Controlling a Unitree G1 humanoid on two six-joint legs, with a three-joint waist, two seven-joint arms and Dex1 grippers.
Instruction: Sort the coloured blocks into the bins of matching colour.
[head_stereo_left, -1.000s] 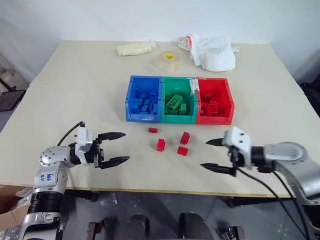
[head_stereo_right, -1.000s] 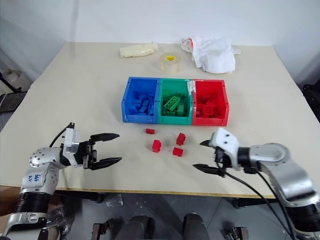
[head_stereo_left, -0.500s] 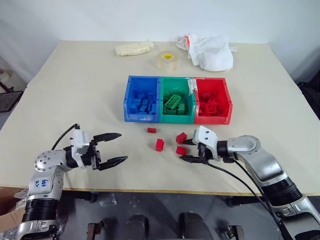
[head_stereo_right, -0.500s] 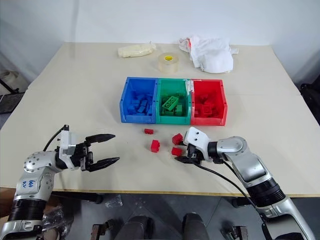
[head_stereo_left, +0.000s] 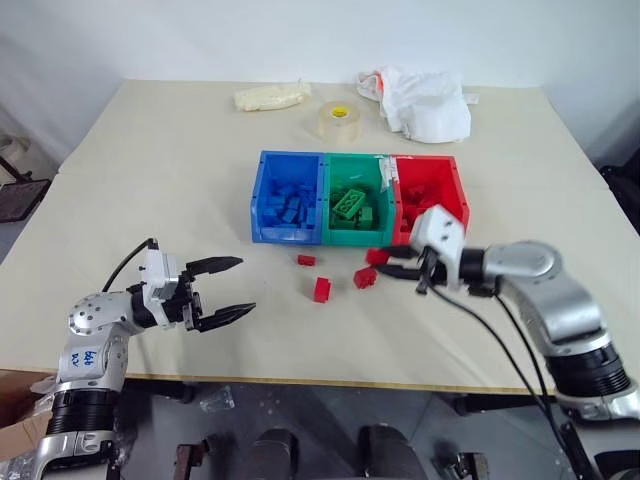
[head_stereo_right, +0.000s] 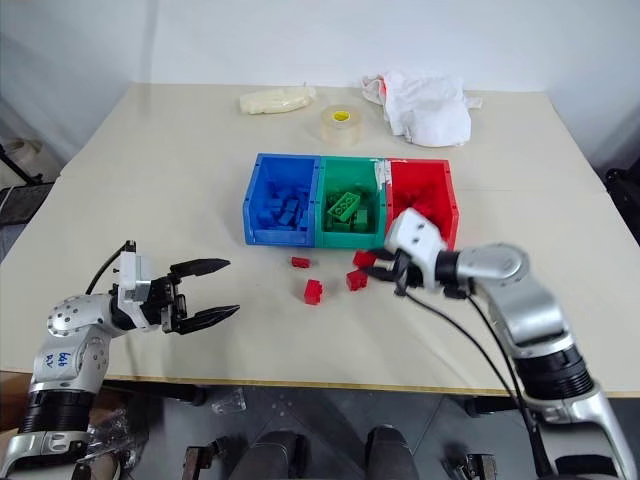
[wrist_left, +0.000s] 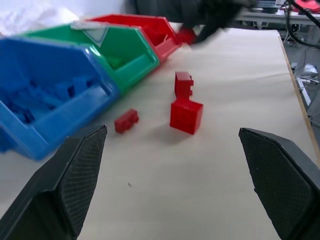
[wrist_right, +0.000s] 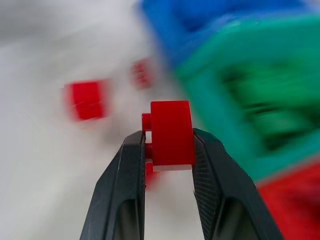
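- Right claw (head_stereo_left: 392, 264) pinching a red block (wrist_right: 171, 134) between both black fingers, lifted clear of the bench (head_stereo_left: 160, 190) and hanging just before the front wall of the green bin.
- Held block seen in the right wrist view with its flat faces against the finger pads, studs poking out sideways past one finger, upper part standing above the fingertips; long axis hard to judge there because of blur.
- Left claw (head_stereo_left: 226, 291) spread wide, nothing between its fingers, pointing roughly level across the bench toward the loose blocks, well apart from them.
- Three loose red blocks lying on the bench before the bins: a small flat one (head_stereo_left: 306, 260) nearest the blue bin (head_stereo_left: 262, 200), long axis roughly along the row of bins; a chunkier, cube-like one (head_stereo_left: 321, 289) closer to the bench's front edge; a third (head_stereo_left: 365, 277) just beside the right claw, tilted, long axis slanting toward the red bin.
- Blue, green (head_stereo_left: 333, 170) and red bins touching side by side in a row, long axes running away from the robot, each holding blocks of its own colour; one long green block (head_stereo_left: 349, 204) lying slantwise in the green bin.
- At the far side of the bench: a clear tape roll (head_stereo_left: 338, 121), a crumpled white cloth (head_stereo_left: 425, 102), and a pale yellowish bundle (head_stereo_left: 271, 96), all well apart from the bins.
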